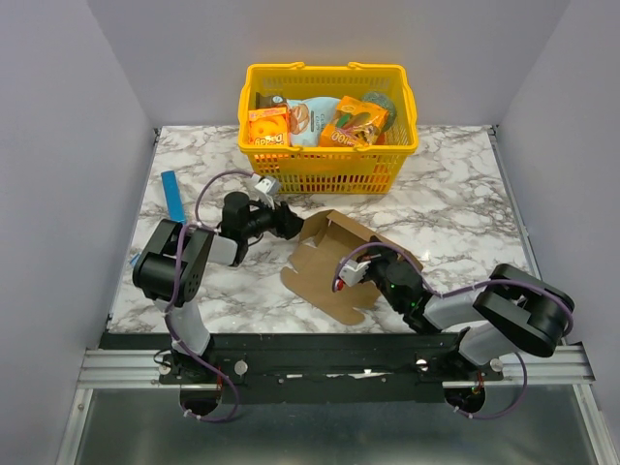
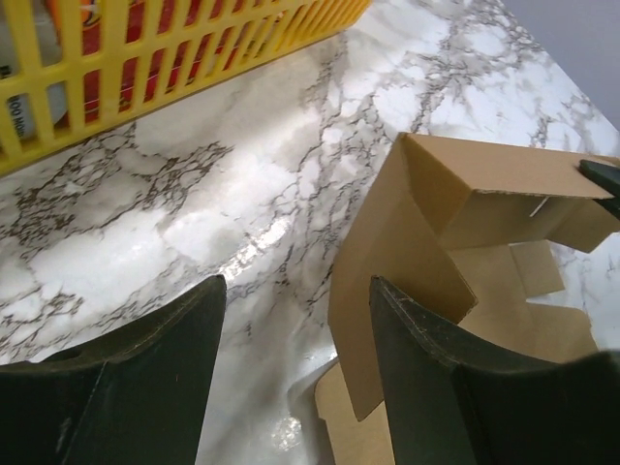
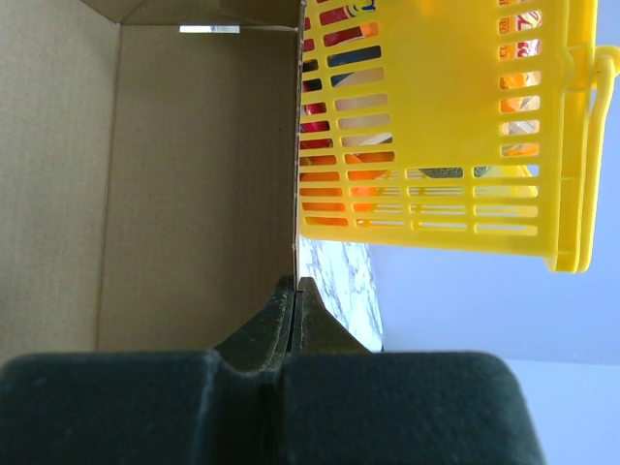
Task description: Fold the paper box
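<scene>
Right gripper (image 3: 294, 291) — jaws fully closed, pinching the thin edge of one upright wall of the box (image 1: 325, 266). Presumably this is an anchor, so the card cannot slide or flop while the other arm works.

Left gripper (image 2: 295, 283) gapes wide and holds nothing. One finger sits just beside a raised flap on the box's left side, with the flap's edge just inside the gap. This reads as lining up to take or push that flap.

Box lies in the middle of the bench (image 1: 455, 194), partly erected — some walls up, other flaps flat toward the near edge.

Basket (image 1: 329, 155) stands just behind it, near but apart, and could crowd a flap swung backward. Blue box (image 1: 172, 194) lies far left, well apart from the work.
</scene>
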`<state>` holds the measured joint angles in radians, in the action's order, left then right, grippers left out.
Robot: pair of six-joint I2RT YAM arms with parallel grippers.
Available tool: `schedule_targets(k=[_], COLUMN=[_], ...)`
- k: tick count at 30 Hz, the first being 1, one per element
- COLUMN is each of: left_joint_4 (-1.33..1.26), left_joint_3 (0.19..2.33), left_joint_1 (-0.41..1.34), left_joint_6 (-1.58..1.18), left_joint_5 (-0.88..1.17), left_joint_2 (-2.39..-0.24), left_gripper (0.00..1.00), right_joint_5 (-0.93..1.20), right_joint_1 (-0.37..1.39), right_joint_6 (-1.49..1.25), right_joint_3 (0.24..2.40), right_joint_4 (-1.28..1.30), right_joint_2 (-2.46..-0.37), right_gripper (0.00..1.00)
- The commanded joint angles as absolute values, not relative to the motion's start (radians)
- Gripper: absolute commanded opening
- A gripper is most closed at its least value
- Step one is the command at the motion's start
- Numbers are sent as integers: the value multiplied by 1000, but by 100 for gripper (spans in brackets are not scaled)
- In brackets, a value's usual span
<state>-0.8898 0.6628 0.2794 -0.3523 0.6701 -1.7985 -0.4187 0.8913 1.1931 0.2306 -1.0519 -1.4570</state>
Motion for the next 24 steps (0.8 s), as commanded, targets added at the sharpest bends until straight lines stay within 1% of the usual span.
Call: schedule_targets(k=[1, 8, 12, 24], left_joint_4=[-934, -862, -805, -879], left_joint_3=[653, 663, 655, 624], left_joint_1=[311, 357, 385, 417], left_joint_6=[-342, -279, -232, -216], left_joint_5=[742, 729, 680, 630], left_joint_2=[-1796, -1789, -1766, -1744], left_gripper=[69, 69, 69, 72], right_joint_5=[-433, -434, -434, -445], right_joint_1=[904, 908, 911, 920], right_joint_6=[1227, 1229, 1229, 1244], right_joint_3=[215, 213, 215, 215], right_joint_4=[-1152, -1154, -1155, -1180], right_joint_2=[-1497, -1499, -1512, -1529], right_gripper=[1, 1, 1, 1])
